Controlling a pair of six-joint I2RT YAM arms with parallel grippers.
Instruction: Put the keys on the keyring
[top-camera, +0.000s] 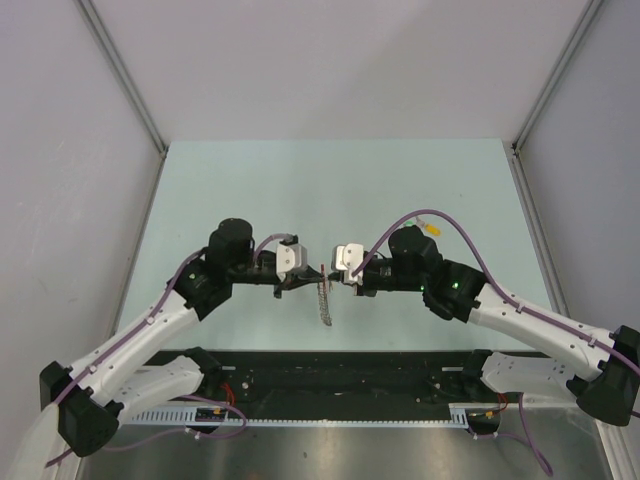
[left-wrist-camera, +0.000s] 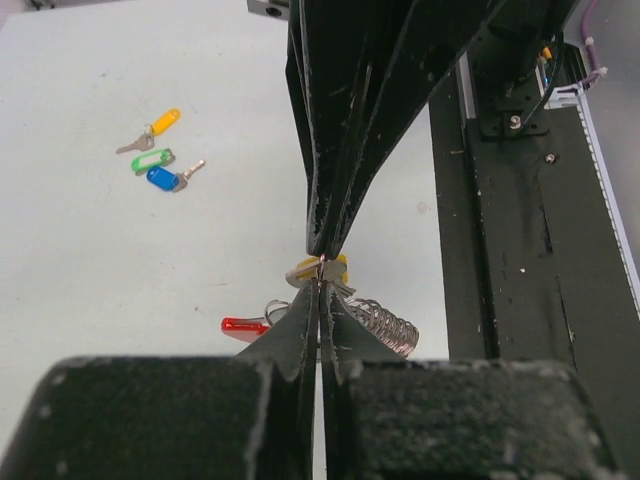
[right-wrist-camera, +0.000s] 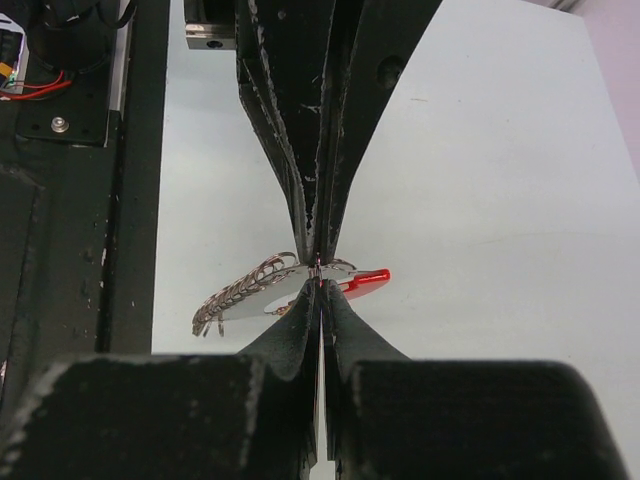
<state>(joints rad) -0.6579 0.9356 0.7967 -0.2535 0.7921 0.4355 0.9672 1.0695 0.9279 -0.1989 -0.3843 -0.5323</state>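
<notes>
My left gripper (top-camera: 312, 278) and right gripper (top-camera: 333, 277) meet tip to tip above the table's middle, both shut. They pinch the thin metal ring of the keyring between them. Its red piece (left-wrist-camera: 243, 326) juts out sideways and its silvery chain (left-wrist-camera: 386, 322) hangs off it; both show in the right wrist view too, the red piece (right-wrist-camera: 368, 280) and the chain (right-wrist-camera: 233, 296). The chain (top-camera: 325, 305) dangles in the top view. A yellow-headed key (left-wrist-camera: 334, 268) sits right at the pinch point. Yellow (left-wrist-camera: 160, 123), green (left-wrist-camera: 152, 160) and blue (left-wrist-camera: 160, 178) keys lie on the table.
The black base rail (left-wrist-camera: 520, 250) with wiring runs along the table's near edge, close beside the grippers. Grey walls enclose the pale green table (top-camera: 330, 190) on three sides. The loose keys show partly in the top view.
</notes>
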